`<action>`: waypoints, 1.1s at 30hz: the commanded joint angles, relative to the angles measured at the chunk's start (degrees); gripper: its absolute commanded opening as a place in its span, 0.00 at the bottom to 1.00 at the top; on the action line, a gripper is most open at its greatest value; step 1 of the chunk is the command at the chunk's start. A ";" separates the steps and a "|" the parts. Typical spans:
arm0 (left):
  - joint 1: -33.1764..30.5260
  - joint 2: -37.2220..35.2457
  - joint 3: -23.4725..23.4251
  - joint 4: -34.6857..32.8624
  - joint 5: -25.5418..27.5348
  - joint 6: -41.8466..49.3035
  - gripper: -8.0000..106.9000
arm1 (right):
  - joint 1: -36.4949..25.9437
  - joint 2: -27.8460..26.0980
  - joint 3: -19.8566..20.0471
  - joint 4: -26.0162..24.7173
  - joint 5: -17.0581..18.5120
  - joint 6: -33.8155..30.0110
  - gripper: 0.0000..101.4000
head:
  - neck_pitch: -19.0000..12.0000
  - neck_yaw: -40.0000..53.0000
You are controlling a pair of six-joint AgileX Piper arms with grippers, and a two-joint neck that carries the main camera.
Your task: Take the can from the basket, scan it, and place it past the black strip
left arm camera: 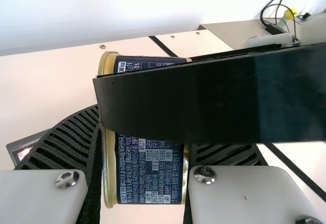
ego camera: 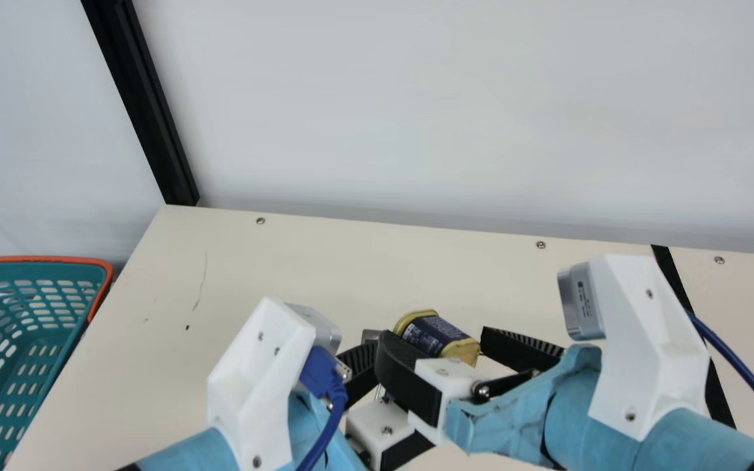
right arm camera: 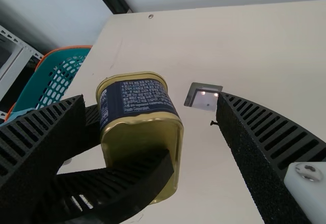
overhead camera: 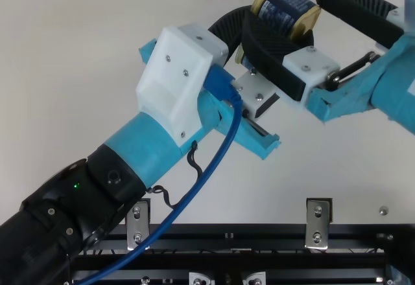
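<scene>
The dark blue and gold can (ego camera: 430, 335) is held tilted above the table. My left gripper (ego camera: 359, 366) is shut on it, and in the left wrist view my left gripper (left arm camera: 144, 145) has a finger on each side of the can (left arm camera: 148, 175). My right gripper (ego camera: 438, 340) stands open around the can, one finger crossing in front of it. In the right wrist view my right gripper (right arm camera: 152, 102) has the can (right arm camera: 140, 99) nearer one finger, with a gap to the other. The scanner (right arm camera: 204, 98) lies on the table, its window lit.
A teal basket (ego camera: 27, 314) with an orange rim stands beyond the table's left edge. The black strip (ego camera: 673, 278) crosses the table at the right, partly behind my right arm. Both arms are close together at the can. A black post rises at the back left corner.
</scene>
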 commanded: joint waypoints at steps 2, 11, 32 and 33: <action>0.00 0.00 0.00 0.00 0.00 0.00 0.16 | -0.33 0.24 0.43 0.88 -0.29 -0.58 0.00 | -1.30 -0.45; 0.00 0.00 0.00 0.00 0.14 0.00 0.21 | -2.13 0.45 1.77 4.55 -0.95 -3.28 0.00 | -1.30 -0.45; -4.48 -0.35 0.90 0.82 5.84 0.58 0.85 | -5.62 -0.57 4.08 4.04 -3.44 -3.34 0.00 | -1.30 -0.45; -4.66 -0.50 1.06 1.07 6.69 0.57 0.85 | -5.83 -0.64 4.17 3.84 -3.68 -3.22 0.00 | -1.30 -0.45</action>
